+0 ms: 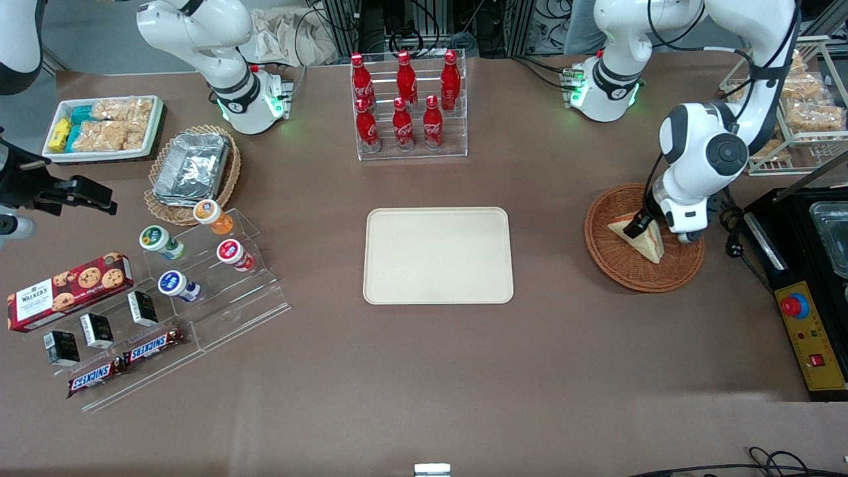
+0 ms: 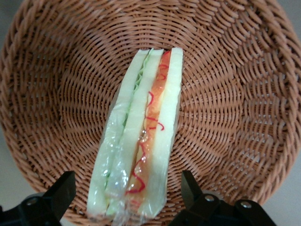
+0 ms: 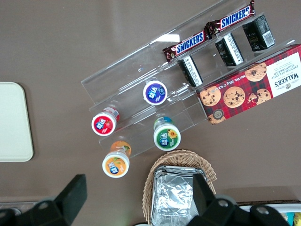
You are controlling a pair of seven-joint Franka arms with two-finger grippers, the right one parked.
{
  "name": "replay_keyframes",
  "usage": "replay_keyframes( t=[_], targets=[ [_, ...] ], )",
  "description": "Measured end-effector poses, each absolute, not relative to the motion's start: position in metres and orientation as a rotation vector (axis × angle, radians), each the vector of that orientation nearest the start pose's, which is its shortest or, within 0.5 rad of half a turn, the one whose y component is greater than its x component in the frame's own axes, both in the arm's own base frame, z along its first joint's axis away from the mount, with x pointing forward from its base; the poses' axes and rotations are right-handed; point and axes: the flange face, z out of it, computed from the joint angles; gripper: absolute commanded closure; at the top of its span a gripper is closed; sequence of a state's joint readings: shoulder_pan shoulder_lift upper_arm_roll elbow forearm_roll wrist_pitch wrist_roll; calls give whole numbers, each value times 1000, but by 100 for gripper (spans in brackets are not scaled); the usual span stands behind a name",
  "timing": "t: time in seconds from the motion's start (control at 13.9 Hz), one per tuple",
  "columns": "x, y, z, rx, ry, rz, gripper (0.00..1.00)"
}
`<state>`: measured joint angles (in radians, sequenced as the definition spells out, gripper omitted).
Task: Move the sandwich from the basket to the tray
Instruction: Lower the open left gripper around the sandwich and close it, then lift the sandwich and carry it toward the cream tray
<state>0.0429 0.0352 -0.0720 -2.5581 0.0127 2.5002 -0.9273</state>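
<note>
Reddish-brown woven wicker formed the round, shallow basket [image 1: 644, 273] that lay directly beneath the claw [image 1: 640, 226] of the working left arm. That claw had its tip above the basket, and in the wrist view its two dark fingers [image 2: 60, 194] stood wide apart, one on each side of the near end of the sandwich, with a clear gap between each finger and the wrapping; it held nothing.

Between those fingers lay the small triangular sandwich [image 2: 141, 136] of pale white bread, sealed in clear film, its cut edge turned up toward the claw and showing a green layer beside a red-orange one. It rested on the basket's woven floor, running from the fingers toward the middle of the basket. In the front view the wedge [image 1: 641, 238] sat just under the claw, reaching slightly nearer the front camera than the fingertips.

Well apart from the claw, toward the parked arm's end of the brown desk [image 1: 424, 371], lay the flat rectangular cream-beige tray [image 1: 438, 256] with rounded corners and a low rim, bare on top. Farther from the front camera than that tray stood a clear acrylic rack of red cola bottles [image 1: 405, 99].
</note>
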Motion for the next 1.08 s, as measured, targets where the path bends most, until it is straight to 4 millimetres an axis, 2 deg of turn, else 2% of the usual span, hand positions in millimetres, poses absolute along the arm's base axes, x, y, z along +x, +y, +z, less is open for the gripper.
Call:
replay_keyframes(
  t=[0.07,0.14,0.29,0.43,0.5,0.72,0.86,1.01,1.08],
  targets=[
    [442,-13,242,-2795,-1317,120,0],
    [442,-12,238,-2796,-1304,115,5],
    [444,-1,231,-2788,-1302,94,37],
    [444,8,225,-2782,-1308,88,75],
    [445,8,224,-2788,-1300,80,100],
    [450,7,228,-2825,-1248,48,100],
    [457,5,243,-2843,-1236,2,100],
    [465,-4,275,-2868,-1181,-29,100],
    [470,-15,298,-2897,-1111,-33,100]
  ],
)
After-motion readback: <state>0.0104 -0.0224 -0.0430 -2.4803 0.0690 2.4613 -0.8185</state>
